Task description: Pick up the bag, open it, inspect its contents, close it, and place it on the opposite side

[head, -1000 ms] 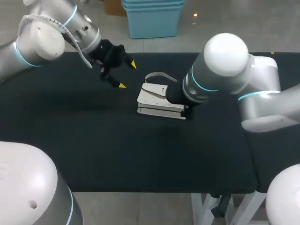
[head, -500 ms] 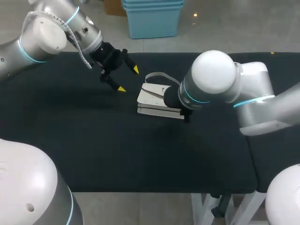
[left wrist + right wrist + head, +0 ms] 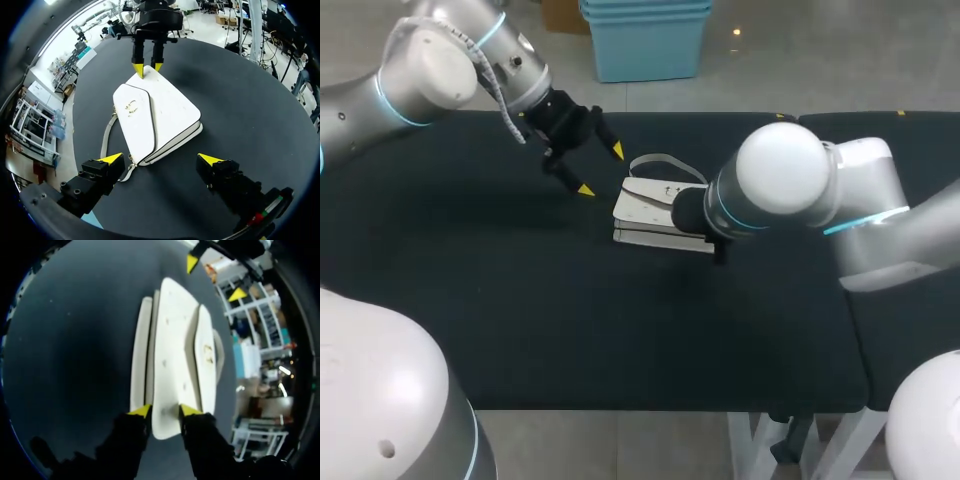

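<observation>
Logged left claw (image 3: 160,159) spread wide, gripping nothing, held above the table (image 3: 520,300) just short of the bag (image 3: 155,117), at the end nearest the strap (image 3: 653,158). Found the right claw (image 3: 164,410) at the bag's opposite end, closing on it, with that end between its fingers. Located the bag flat on its side near mid-table, somewhat nearer the far edge, flap (image 3: 132,120) lying down over the top face, strap looped loose on the far side.

Risks, as judged:
- Lifting from one end only — likely to hinge or swing the bag, perhaps to slide it out of a shallow hold. Cause: purchase on a narrow rounded corner, weight hanging well out from it.
- Coming down with the left claw on the smooth top face: likely to shove the bag along the table instead of catching it, worse were the other end unsecured.
- Snagging the loose strap during the left claw's approach; would drag or twist the bag.
- Working both claws over so short a bag; little gap between them, hence a possible clash.

Room: found a broad open stretch of table toward the near edge and out to the left; less behind the bag, toward the far edge. Found the right half partly overhung by the right arm (image 3: 780,185); would want that arm swung clear before any set-down there.
</observation>
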{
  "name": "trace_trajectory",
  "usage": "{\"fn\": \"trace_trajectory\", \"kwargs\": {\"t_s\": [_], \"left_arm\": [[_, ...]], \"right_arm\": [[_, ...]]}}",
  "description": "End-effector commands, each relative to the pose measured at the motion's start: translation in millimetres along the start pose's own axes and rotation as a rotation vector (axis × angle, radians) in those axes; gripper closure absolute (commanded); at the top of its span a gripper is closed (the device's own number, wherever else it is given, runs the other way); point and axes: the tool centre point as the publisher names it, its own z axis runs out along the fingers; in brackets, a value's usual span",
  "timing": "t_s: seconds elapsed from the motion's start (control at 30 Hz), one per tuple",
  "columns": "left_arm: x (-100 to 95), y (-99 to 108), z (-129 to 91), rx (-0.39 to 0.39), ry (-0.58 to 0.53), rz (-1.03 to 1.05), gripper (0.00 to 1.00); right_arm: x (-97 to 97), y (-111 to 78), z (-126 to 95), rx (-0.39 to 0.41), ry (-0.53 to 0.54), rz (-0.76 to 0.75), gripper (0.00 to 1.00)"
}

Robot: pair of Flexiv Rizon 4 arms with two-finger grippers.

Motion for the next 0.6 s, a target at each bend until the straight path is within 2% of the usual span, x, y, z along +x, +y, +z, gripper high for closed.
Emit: {"fn": "trace_trajectory", "kwargs": {"t_s": [0.03,0.1,0.17,0.37,0.43,0.5,0.6], "left_arm": [[-4.6,2.3,5.8,0.003,0.010,0.002,0.00],[-5.1,2.2,6.4,0.008,0.010,0.006,0.00],[-6.0,0.7,7.2,0.015,0.005,0.016,0.00],[-9.4,-7.5,6.3,0.026,-0.075,0.048,0.00],[-10.7,-12.5,7.4,0.007,-0.111,0.094,0.00],[-7.5,-20.1,6.2,0.048,-0.149,0.191,0.00],[-7.5,-20.1,6.2,0.048,-0.149,0.191,0.00]], "right_arm": [[2.9,2.4,1.8,-0.006,-0.015,0.000,0.72],[3.2,3.3,1.9,-0.007,-0.016,-0.001,0.81],[3.6,3.8,2.3,-0.007,-0.018,-0.001,1.00],[6.4,5.2,4.3,-0.006,-0.024,0.001,1.00],[7.2,5.3,4.7,-0.002,-0.027,0.011,1.00],[7.3,5.4,4.7,-0.002,-0.026,0.014,1.00],[7.3,5.4,4.7,-0.002,-0.026,0.014,1.00]]}}
